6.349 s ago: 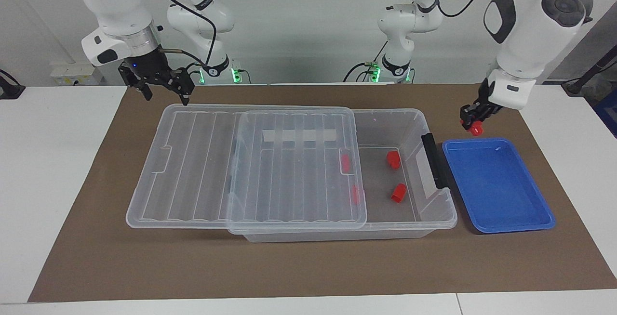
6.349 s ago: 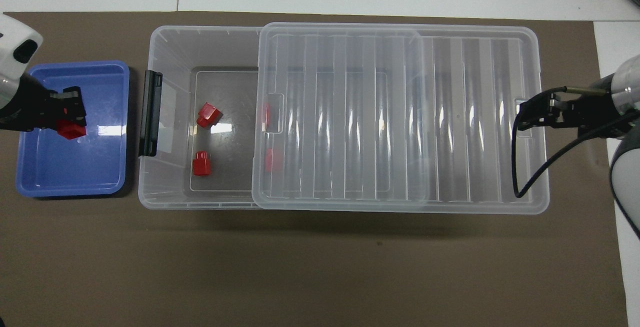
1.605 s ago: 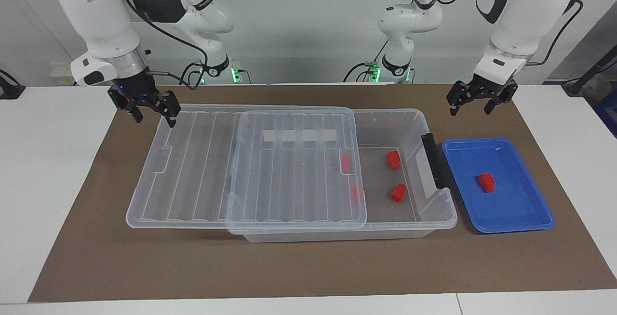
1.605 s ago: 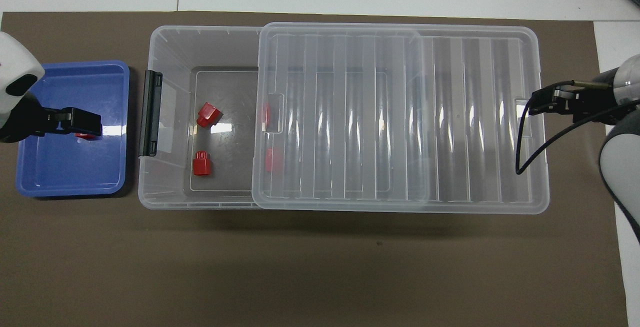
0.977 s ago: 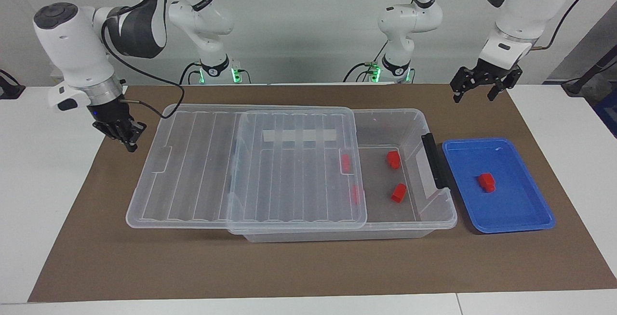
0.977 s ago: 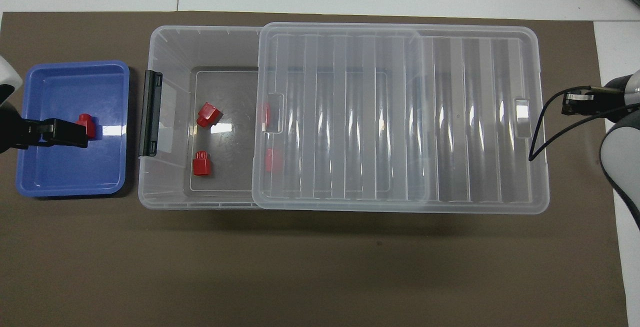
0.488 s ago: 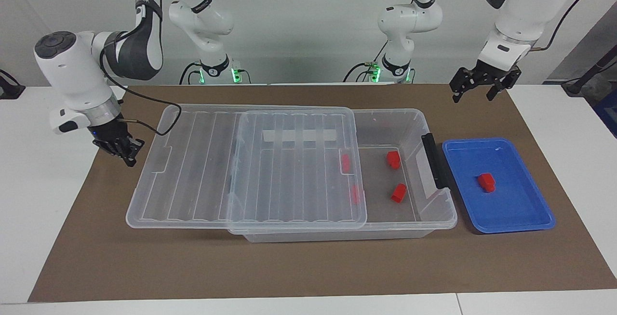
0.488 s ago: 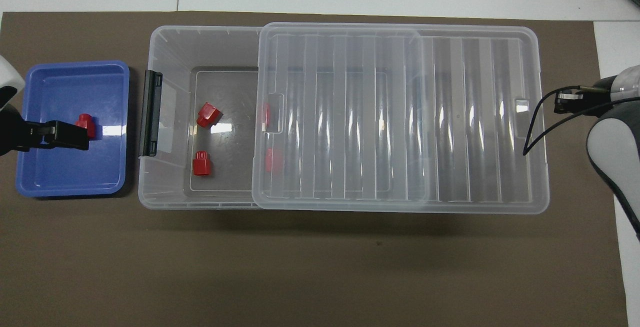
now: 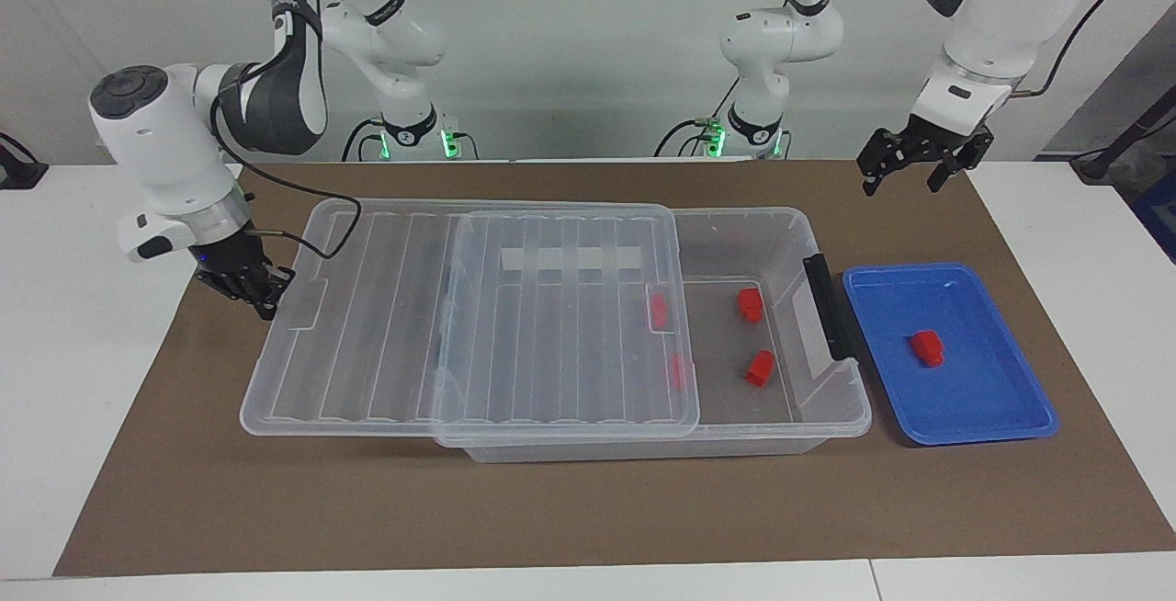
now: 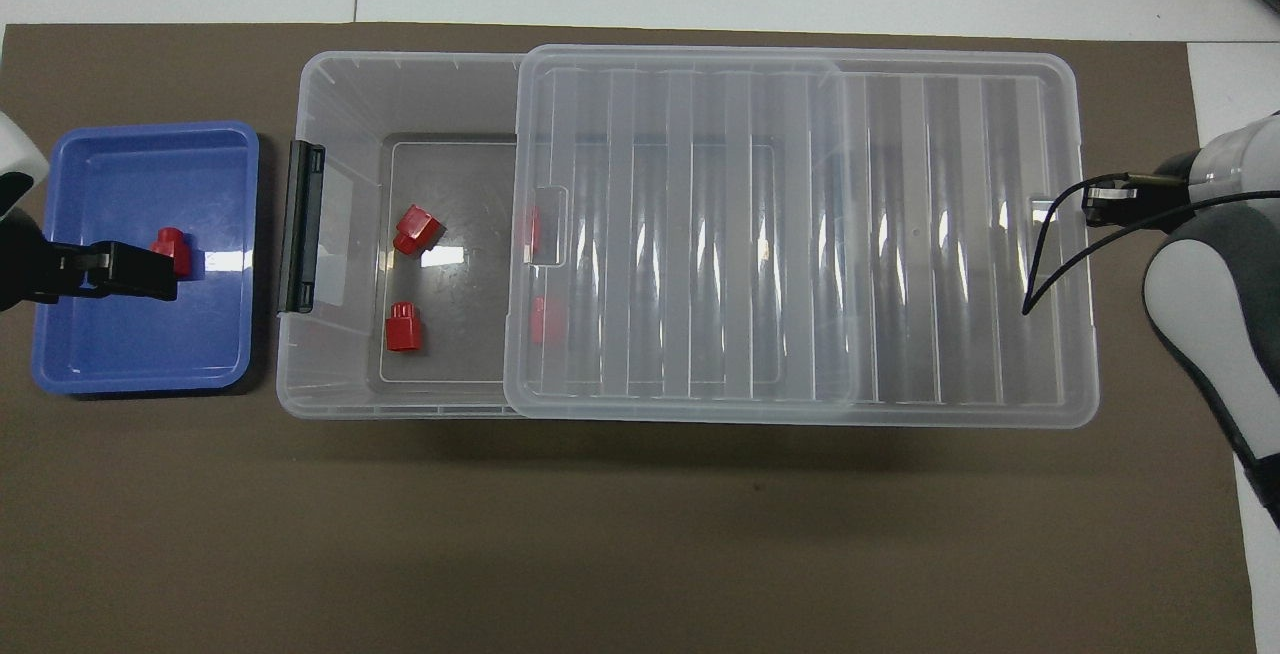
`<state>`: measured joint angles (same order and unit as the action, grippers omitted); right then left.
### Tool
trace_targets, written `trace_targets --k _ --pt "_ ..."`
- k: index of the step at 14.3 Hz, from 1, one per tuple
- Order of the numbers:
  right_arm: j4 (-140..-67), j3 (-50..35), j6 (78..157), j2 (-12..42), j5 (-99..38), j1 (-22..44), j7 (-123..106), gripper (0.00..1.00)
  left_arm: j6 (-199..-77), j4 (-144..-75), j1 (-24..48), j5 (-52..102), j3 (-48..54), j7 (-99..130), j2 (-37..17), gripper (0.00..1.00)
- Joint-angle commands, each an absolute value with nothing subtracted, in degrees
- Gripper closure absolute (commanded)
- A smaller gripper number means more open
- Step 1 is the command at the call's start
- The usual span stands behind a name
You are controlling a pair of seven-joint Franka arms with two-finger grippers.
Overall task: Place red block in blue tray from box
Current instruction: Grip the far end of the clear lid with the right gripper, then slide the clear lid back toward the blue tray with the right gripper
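One red block [image 9: 927,348] lies in the blue tray [image 9: 992,417], beside the box toward the left arm's end; it also shows in the overhead view [image 10: 172,252]. The clear box [image 9: 790,226] has its lid [image 9: 551,334] slid toward the right arm's end. Two red blocks [image 9: 750,304] [image 9: 759,368] lie in the uncovered part, and two more [image 9: 659,310] [image 9: 677,369] show through the lid. My left gripper [image 9: 902,180] is open and empty, raised over the tray. My right gripper [image 9: 260,294] is low at the lid's end edge.
The box's dark grey latch [image 9: 830,307] faces the tray. A brown mat [image 9: 551,509] covers the table under everything. In the overhead view my left gripper [image 10: 150,271] overlaps the tray [image 10: 140,374], and my right gripper [image 10: 1100,202] is at the lid's end.
My left gripper let the red block go into the tray, rose and now holds still. My right gripper has come down and moved in to the lid's end edge.
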<state>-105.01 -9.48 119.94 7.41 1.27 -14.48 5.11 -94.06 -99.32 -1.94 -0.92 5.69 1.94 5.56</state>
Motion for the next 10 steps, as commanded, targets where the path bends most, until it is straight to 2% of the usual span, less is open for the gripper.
trace_targets --k 1,10 --pt "-105.2 -10.2 119.18 6.95 -0.79 -13.28 4.22 1.0 -93.34 -99.93 -2.2 -0.53 5.54 2.46 6.33 0.0" --pt "-104.85 -10.2 115.67 5.98 -0.79 -7.39 3.78 1.0 -93.34 -99.93 -2.2 -0.53 5.54 2.46 6.33 0.0"
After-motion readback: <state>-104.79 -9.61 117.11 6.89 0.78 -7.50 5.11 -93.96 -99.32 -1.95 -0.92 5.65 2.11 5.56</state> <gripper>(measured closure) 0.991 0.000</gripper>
